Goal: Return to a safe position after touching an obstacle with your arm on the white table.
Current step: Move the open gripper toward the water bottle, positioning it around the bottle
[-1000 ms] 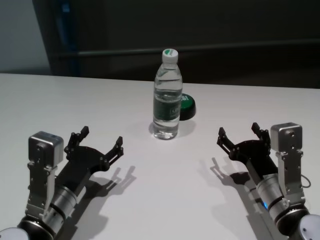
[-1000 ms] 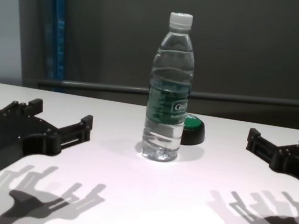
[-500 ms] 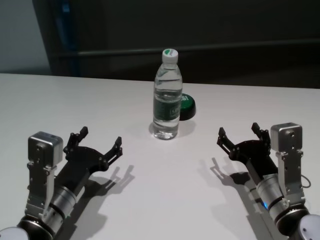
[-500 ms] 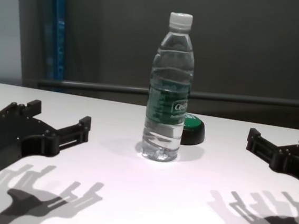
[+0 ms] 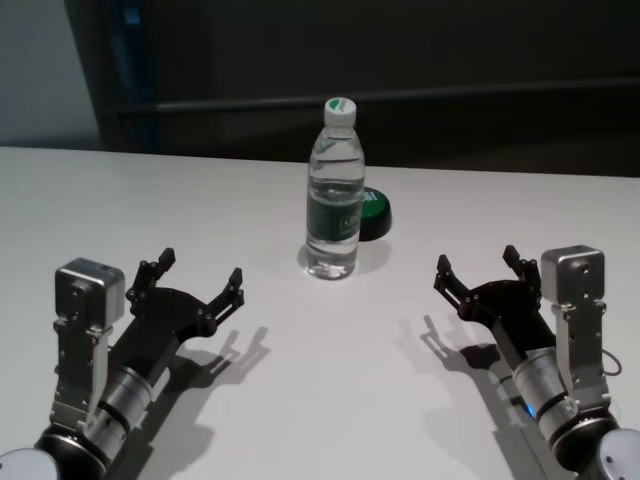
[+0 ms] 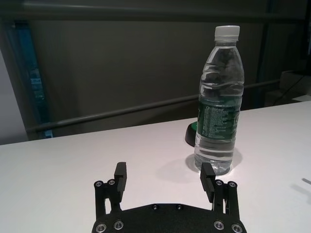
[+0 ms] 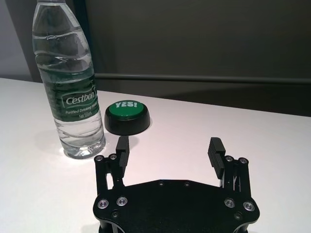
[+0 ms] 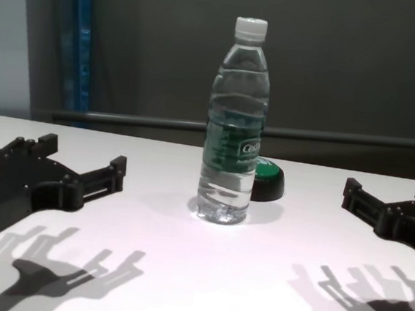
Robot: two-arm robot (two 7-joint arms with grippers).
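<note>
The obstacle, a clear water bottle [image 5: 334, 200] with a white cap and dark green label, stands upright mid-table on the white table [image 5: 150, 200]. It also shows in the chest view [image 8: 232, 128], the left wrist view [image 6: 218, 111] and the right wrist view [image 7: 73, 92]. My left gripper [image 5: 200, 267] is open and empty, hovering low over the table near-left of the bottle and clear of it [image 8: 82, 154] [image 6: 164, 172]. My right gripper [image 5: 476, 260] is open and empty at the near right, apart from the bottle [image 7: 170, 144] [image 8: 389, 189].
A low round green button [image 5: 374, 212] with a black base sits just behind and to the right of the bottle; it reads "YES!" in the right wrist view [image 7: 127, 116]. A dark wall and a rail run beyond the table's far edge.
My left gripper has shifted slightly left and a little higher. The bottle, the button and my right arm have not moved.
</note>
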